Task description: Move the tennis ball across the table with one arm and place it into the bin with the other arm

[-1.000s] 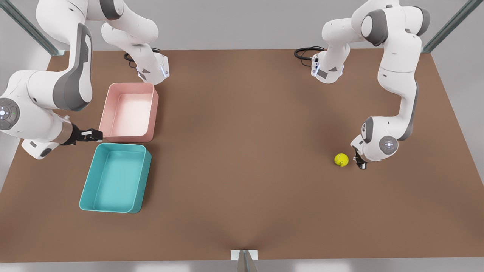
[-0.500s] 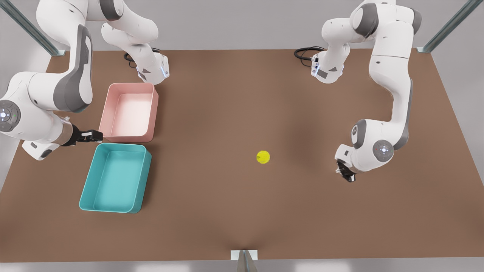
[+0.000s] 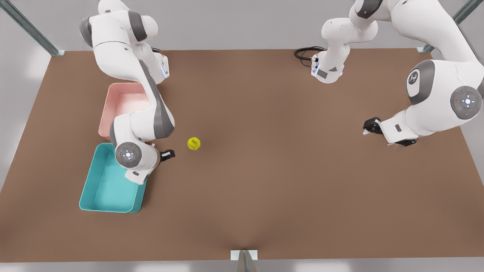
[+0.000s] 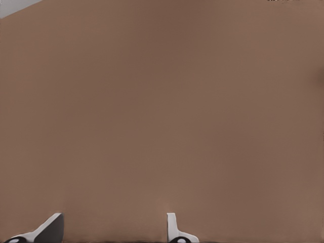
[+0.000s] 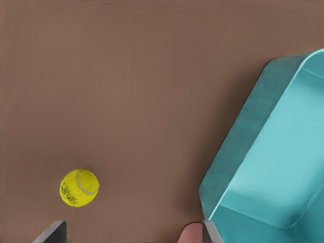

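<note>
Teal bin [image 3: 96, 196]: we see it on the table [image 3: 264, 189] at the front view's left, its far corner covered by the right arm's wrist; in the right wrist view [image 5: 283, 167] it lies open and nothing is in it.
Pink bin [image 3: 121, 102]: just behind the teal one, partly hidden by the same arm.
Right gripper [image 3: 169, 154]: we find it low over the table beside the teal bin's far corner, pointing toward the ball; its fingers [image 5: 50, 232] stand well apart, holding nothing.
Tennis ball [image 3: 193, 143]: it sits on bare table just past the right gripper, untouched; the right wrist view [image 5: 79, 187] shows its pale seam.
Left gripper [image 3: 367, 125]: at the front view's right, well apart from the ball, raised over bare table; we see its fingertips [image 4: 174, 228] spread wide and holding nothing.
</note>
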